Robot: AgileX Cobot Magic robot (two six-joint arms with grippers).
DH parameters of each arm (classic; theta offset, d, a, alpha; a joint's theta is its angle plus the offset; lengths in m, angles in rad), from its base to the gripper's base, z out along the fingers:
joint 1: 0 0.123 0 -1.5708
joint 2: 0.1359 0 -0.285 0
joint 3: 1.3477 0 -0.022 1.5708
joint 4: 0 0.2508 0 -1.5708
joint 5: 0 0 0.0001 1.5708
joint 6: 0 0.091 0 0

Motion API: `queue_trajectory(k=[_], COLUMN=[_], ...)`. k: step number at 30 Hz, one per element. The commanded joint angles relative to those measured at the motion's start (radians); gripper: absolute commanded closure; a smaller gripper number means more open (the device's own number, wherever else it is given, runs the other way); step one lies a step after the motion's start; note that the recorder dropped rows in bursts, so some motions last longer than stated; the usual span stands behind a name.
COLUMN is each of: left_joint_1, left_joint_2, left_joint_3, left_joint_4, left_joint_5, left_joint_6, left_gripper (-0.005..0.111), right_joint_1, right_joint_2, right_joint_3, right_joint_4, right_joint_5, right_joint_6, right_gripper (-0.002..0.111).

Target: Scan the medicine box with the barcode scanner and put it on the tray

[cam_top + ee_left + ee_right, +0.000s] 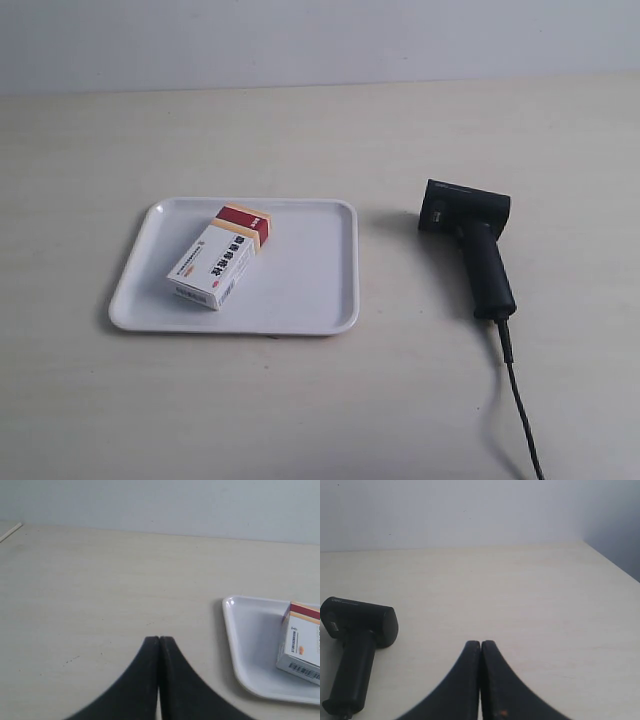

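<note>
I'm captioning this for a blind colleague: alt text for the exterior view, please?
A white medicine box lies inside a white tray on a pale table. A black barcode scanner lies on the table beside the tray, apart from it, its cable trailing off the frame.

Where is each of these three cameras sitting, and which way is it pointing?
Exterior view: above the table, looking down at the tray, medicine box and barcode scanner; no arm shows.
Left wrist view: on the left arm, low over the table; shut left gripper shows; shares tray and box.
Right wrist view: on the right arm; shut right gripper shows; shares scanner.
</note>
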Motion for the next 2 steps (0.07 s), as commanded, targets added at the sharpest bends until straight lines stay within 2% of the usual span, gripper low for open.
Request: queue_trajectory(k=[1,2], left_joint_1=[-0.003,-0.003], left_joint_2=[-0.007,-0.007], left_joint_3=[0.003,0.003], left_joint_4=[0.003,0.003], left_joint_5=[-0.009,-0.009], left_joint_6=[0.004,0.004], left_gripper=[0.105,0.105], right_joint_1=[-0.008,-0.008], right_joint_2=[-0.006,-0.006], right_joint_3=[0.004,0.004], right_joint_4=[0.000,0.000], right_joint_5=[-0.006,-0.006], right_joint_6=[0.000,0.000], right_gripper=[0.108,0.108])
